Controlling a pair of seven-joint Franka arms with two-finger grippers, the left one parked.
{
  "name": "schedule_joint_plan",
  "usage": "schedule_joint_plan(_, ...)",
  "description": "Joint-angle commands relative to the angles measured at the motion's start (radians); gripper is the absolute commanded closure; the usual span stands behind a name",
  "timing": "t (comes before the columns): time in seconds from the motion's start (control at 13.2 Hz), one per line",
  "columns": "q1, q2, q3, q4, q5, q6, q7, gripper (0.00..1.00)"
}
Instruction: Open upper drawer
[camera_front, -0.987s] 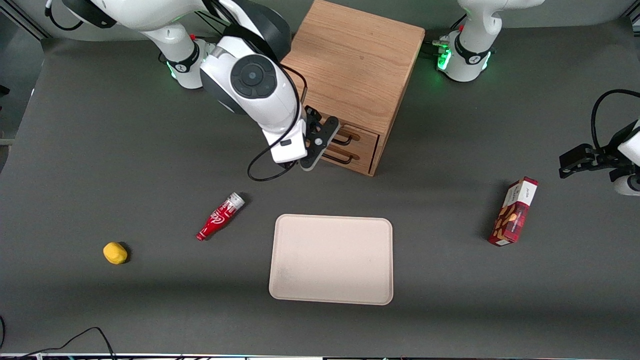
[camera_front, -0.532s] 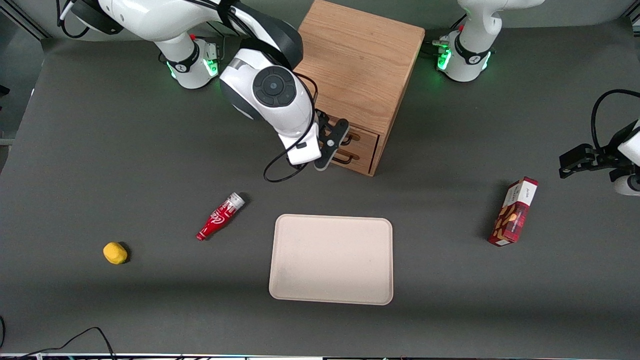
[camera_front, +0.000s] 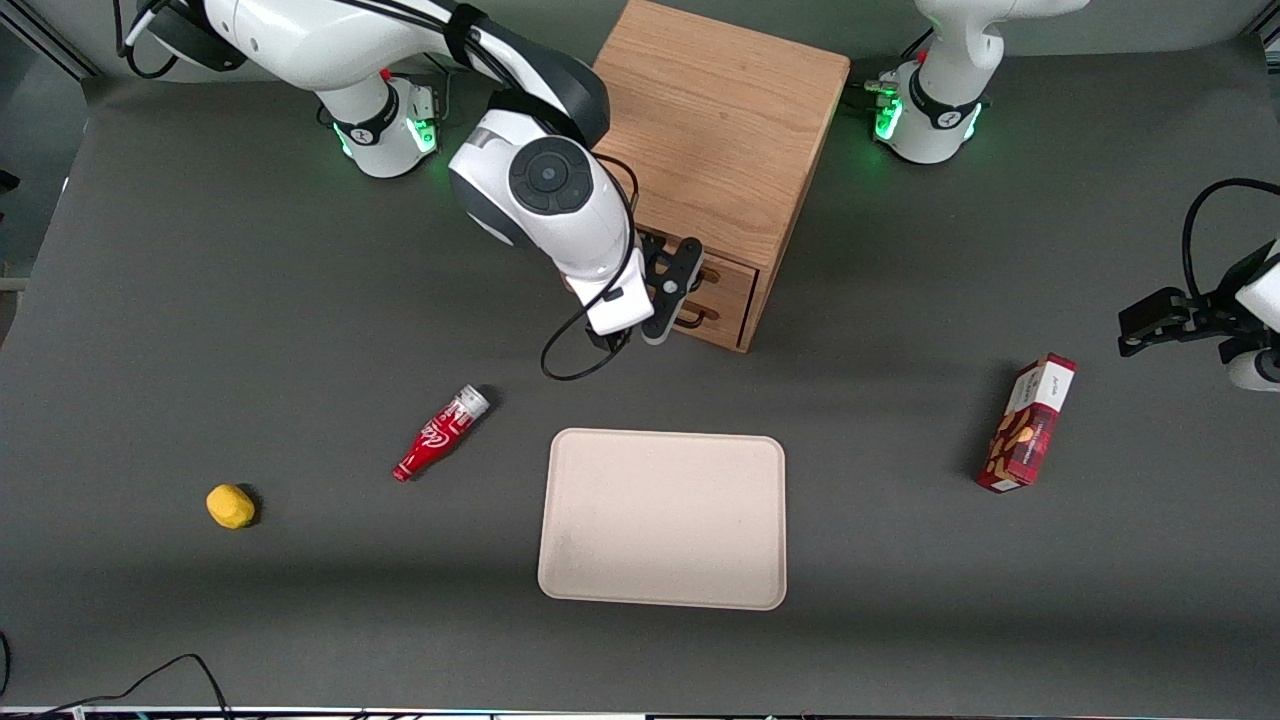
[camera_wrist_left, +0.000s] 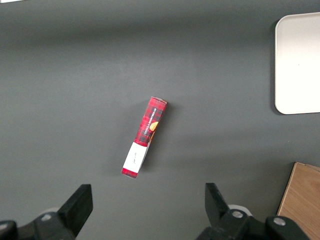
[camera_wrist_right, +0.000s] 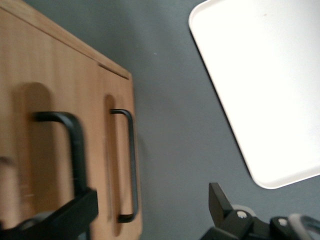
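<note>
Upper drawer (camera_front: 722, 266) — light oak, black wire-bar handle (camera_wrist_right: 70, 145), shut — directly before the gripper (camera_wrist_right: 150, 210), fingers spread, unladen.

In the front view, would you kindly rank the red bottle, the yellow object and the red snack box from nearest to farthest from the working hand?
Hand is at the cabinet's drawer fronts.
1. Red bottle, nearer the camera.
2. Red snack box, toward the parked arm's end.
3. Yellow object, toward the working arm's end.
</note>
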Motion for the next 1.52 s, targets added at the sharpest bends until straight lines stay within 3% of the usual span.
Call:
schedule_joint_plan(0.0, -0.009, 0.019, -0.015, -0.001, -0.03, 0.027, -0.067, 0.0)
schedule_joint_plan(0.46, -0.026, -0.016, -0.007, 0.024, -0.007, -0.031, -0.075, 0.0)
schedule_joint_plan(0.76, -0.038, -0.119, -0.013, -0.008, 0.124, -0.08, -0.088, 0.0)
schedule_joint_plan(1.44, -0.016, -0.052, -0.016, -0.065, 0.094, 0.045, -0.094, 0.0)
